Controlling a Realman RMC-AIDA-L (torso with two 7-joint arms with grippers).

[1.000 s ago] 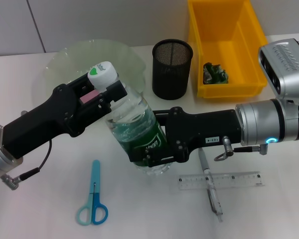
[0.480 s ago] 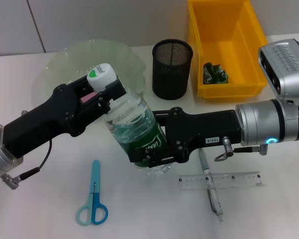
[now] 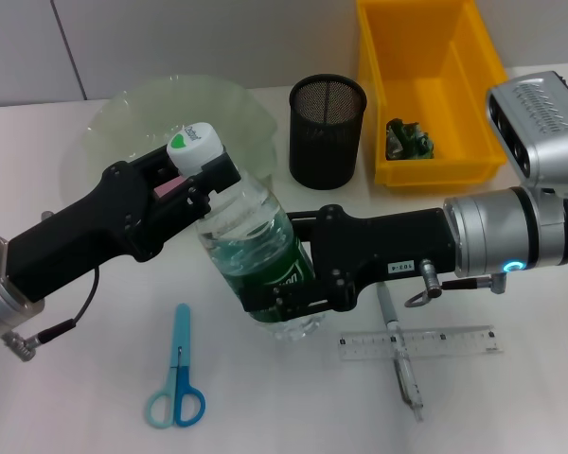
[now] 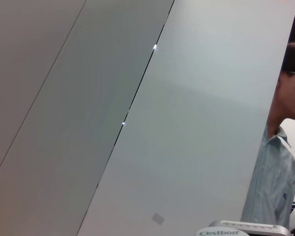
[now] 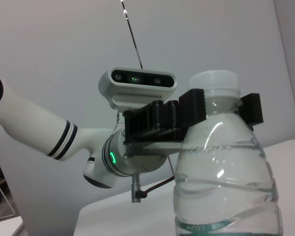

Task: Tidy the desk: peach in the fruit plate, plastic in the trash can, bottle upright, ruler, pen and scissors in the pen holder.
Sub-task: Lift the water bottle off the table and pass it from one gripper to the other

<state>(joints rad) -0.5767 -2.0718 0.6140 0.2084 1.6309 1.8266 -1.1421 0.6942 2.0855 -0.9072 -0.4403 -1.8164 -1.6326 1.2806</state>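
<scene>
Both hands are on the bottle mid-tabletop: left hand clamped around its neck under the cap, right hand clamped on the green-label base. Bottle's tilted, nearly upright, in front of the pen holder.

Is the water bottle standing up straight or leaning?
Leaning. The bottle tilts, cap toward the fruit plate, held by the left gripper and right gripper.

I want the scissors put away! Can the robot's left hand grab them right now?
Probably not yet. The left hand is shut on the neck of the bottle, which the right hand also grips. The scissors lie uncovered on the desk just below it.
</scene>
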